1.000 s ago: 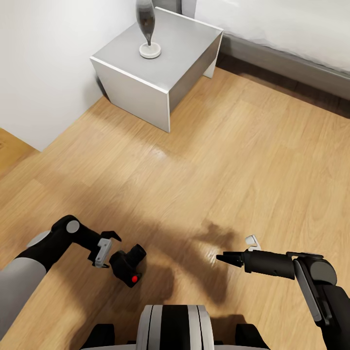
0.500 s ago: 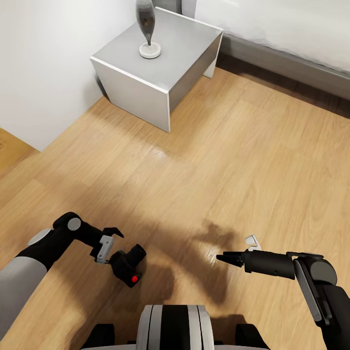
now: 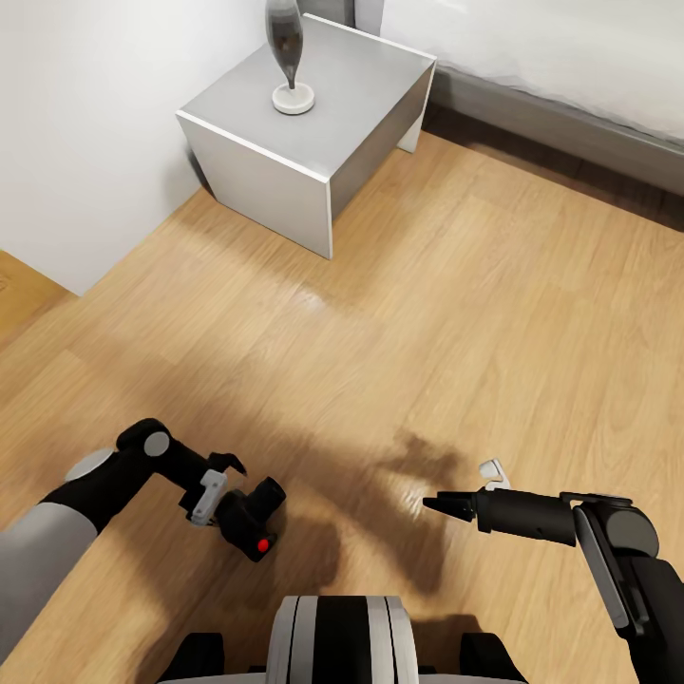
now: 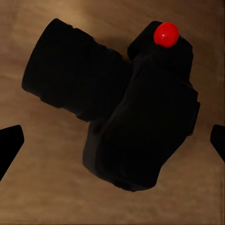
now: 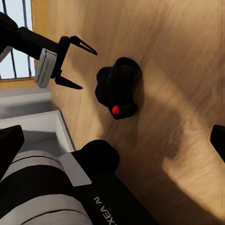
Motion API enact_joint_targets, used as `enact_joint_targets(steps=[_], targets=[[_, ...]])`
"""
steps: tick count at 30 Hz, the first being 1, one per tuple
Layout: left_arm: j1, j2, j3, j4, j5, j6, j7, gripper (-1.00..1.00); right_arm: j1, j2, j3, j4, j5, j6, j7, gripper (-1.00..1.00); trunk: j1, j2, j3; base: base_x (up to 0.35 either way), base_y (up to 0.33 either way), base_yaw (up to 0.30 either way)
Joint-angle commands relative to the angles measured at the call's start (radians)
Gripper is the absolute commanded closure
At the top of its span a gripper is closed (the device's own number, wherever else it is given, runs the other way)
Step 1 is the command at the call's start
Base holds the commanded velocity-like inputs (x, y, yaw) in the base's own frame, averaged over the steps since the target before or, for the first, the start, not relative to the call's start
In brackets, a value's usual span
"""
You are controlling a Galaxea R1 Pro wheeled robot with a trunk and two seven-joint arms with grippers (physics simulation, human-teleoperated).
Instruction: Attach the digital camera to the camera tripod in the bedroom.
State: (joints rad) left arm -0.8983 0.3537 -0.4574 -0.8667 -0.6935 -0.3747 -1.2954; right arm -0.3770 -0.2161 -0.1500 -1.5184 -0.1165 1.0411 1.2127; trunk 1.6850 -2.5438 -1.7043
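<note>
The digital camera lies on the light wood floor just ahead of my base, a chunky black body with its lens barrel tilted up and a red dot button on top. My left gripper is open and right beside it. In the left wrist view the camera lies in the gap between the two spread fingertips, untouched. In the right wrist view the camera sits just ahead of the open left gripper. My right gripper hovers open to the right, holding nothing. The camera tripod is out of view.
A pale grey cube bedside table with a dark vase on it stands at the back left against the white wall. The grey bed frame with its white mattress runs along the back right. Open plank floor lies between.
My left arm has slid right toward the camera, bringing the open gripper closer around it. The camera and the right arm have stayed put.
</note>
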Motion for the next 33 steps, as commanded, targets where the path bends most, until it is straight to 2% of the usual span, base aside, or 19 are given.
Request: enact_joint_targets(steps=[1,2,7,9,13,21,23,28,33], targets=[[-0.001,0.001,-0.013,-0.001,-0.003,-0.005,0.001,-1.00,0.000,0.000,0.000,0.000,-0.003,0.006,-0.001,-1.00,0.000,0.000,-0.001,0.000,0.000,0.000],[-0.001,0.003,-0.037,-0.001,-0.003,-0.005,0.001,-1.00,0.000,0.000,0.000,0.000,-0.003,0.006,-0.009,-1.00,0.000,0.000,-0.001,0.000,0.000,0.000],[-0.001,0.012,-0.049,-0.002,-0.004,-0.006,0.000,-1.00,0.000,0.001,0.000,0.000,-0.003,0.006,-0.027,-1.00,0.000,0.000,-0.001,0.000,0.000,0.000],[-0.001,0.032,-0.053,-0.021,-0.003,-0.008,-0.003,-1.00,0.000,0.001,-0.001,0.000,-0.003,0.006,-0.045,-1.00,0.000,0.000,-0.001,0.000,0.000,0.000],[-0.001,0.052,-0.054,-0.042,-0.003,-0.007,-0.006,-1.00,0.000,0.001,-0.001,0.000,-0.003,0.006,-0.059,-1.00,0.000,0.000,-0.001,0.000,0.000,0.000],[-0.001,0.068,-0.055,-0.061,-0.003,-0.009,-0.007,-1.00,0.000,0.002,0.000,0.001,-0.004,0.006,-0.078,-1.00,0.000,0.000,-0.001,0.000,0.000,0.000],[-0.001,0.058,-0.043,-0.049,-0.014,0.003,0.004,-1.00,0.000,0.002,-0.002,0.000,-0.010,0.006,-0.081,-1.00,0.000,0.000,-0.001,0.000,0.000,0.000],[-0.001,0.061,-0.031,-0.021,-0.015,0.016,0.025,-1.00,0.000,0.003,-0.002,0.000,-0.009,0.006,-0.081,-1.00,0.000,0.000,-0.001,0.000,0.000,0.000],[-0.001,0.075,-0.031,-0.038,-0.020,0.026,0.004,-1.00,0.000,0.013,-0.001,0.000,0.000,0.006,-0.078,-1.00,0.000,0.000,-0.001,0.000,0.000,0.000]])
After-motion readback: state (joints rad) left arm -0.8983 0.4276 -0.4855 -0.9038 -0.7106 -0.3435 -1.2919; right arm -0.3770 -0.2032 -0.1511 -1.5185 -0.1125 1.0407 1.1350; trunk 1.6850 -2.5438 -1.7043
